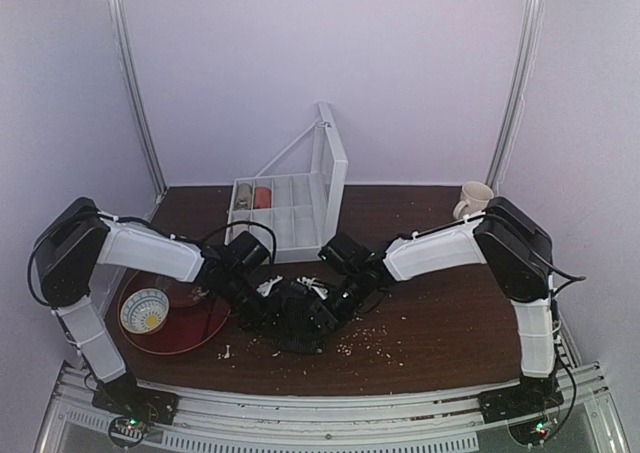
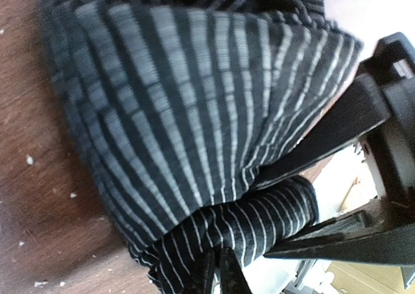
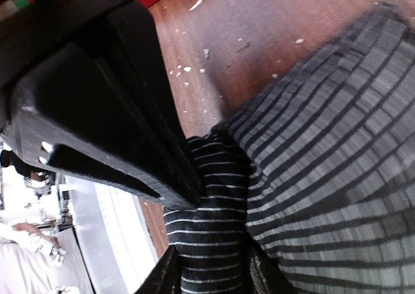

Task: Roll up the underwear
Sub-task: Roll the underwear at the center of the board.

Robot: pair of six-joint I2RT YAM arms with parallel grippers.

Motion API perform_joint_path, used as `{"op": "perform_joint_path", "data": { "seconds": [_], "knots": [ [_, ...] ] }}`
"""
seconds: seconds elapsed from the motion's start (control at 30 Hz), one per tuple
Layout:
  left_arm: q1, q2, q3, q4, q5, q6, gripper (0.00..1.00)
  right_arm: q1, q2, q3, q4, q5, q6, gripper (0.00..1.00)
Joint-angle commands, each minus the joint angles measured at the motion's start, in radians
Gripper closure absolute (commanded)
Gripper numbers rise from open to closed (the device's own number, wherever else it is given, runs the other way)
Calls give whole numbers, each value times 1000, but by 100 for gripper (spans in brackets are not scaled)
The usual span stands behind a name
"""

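- Left hand (image 2: 266, 216), frame's left, clamps a bunched underwear (image 2: 194, 112) fold, likely to anchor your roll.
- Right hand (image 1: 345, 295): grips the underwear.

one counter (image 1: 430, 323) carries one pair of pinstriped underwear (image 1: 300, 318), one round red tray (image 1: 195, 328), one patterned bowl (image 1: 145, 311), one pale mug (image 1: 473, 199) and one white compartment box (image 1: 285, 213) with one hinged lid (image 1: 333, 168). two small items lie in the box: one tan item (image 1: 243, 197), one red item (image 1: 262, 196). two robot arms, the left arm (image 1: 150, 251) and the right arm (image 1: 435, 253), bear two end effectors, the left end effector (image 1: 255, 308) and the right end effector (image 1: 345, 298). pale crumbs (image 1: 360, 338): too many to count.
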Motion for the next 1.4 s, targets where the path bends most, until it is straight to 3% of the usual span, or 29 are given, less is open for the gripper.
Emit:
{"op": "perform_joint_path", "data": {
  "seconds": [0.0,0.43,0.77,1.0,1.37],
  "knots": [
    [-20,47,-12,-58,-57,23,92,-4,-64,-28,-15,119,-12,68],
    [-23,58,-9,-58,-59,22,92,89,-238,-102,-40,405,-123,57],
    [-24,71,-12,-39,-49,14,92,310,-305,-173,-15,827,-297,54],
    [-23,71,-17,-33,-44,13,92,384,-258,-154,-20,1043,-391,52],
    [-23,67,-23,-27,-37,11,92,428,-163,-136,14,1158,-503,51]
  ]
}}
